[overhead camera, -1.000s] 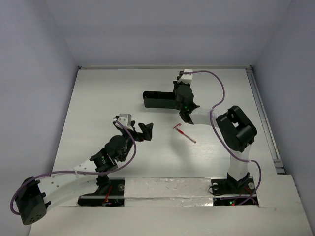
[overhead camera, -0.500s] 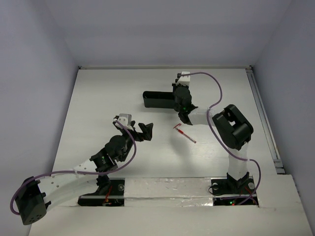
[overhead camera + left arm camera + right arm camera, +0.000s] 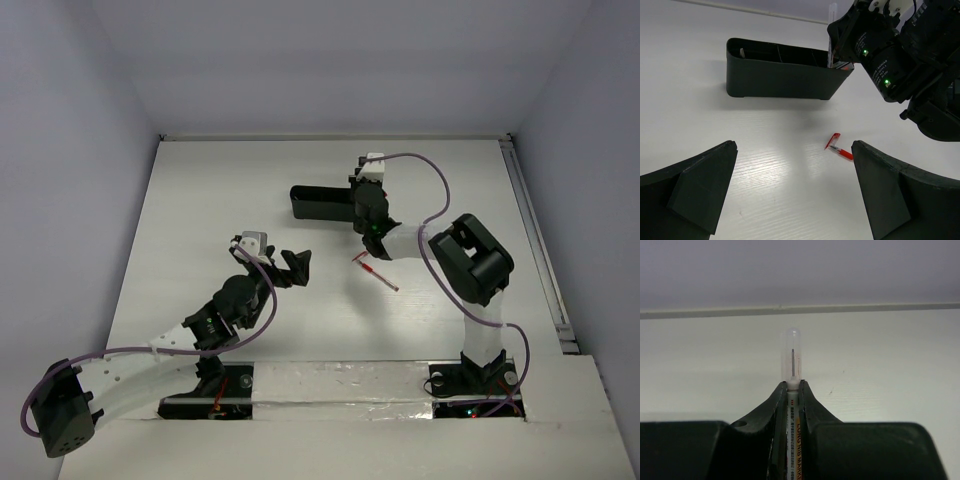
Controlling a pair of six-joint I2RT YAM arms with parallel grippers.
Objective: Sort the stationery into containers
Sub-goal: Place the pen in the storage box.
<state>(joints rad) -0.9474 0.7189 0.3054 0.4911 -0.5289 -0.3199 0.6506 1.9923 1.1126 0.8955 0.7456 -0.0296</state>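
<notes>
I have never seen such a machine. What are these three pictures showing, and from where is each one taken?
Two robot arms are bolted to a white table. The picture from above shows both, left arm and right arm. The other two come from cameras on their wrists. On the table are a long black tray and, apart from it, a loose red pen. The right arm's jaws are shut on a second pen, over the tray's end. The left arm's jaws are open and empty.

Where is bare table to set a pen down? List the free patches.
Free: the wide stretch left of the tray, the strip behind it, and between tray and left gripper. Crowded: the tray's right end under the right gripper, and by the loose pen.
</notes>
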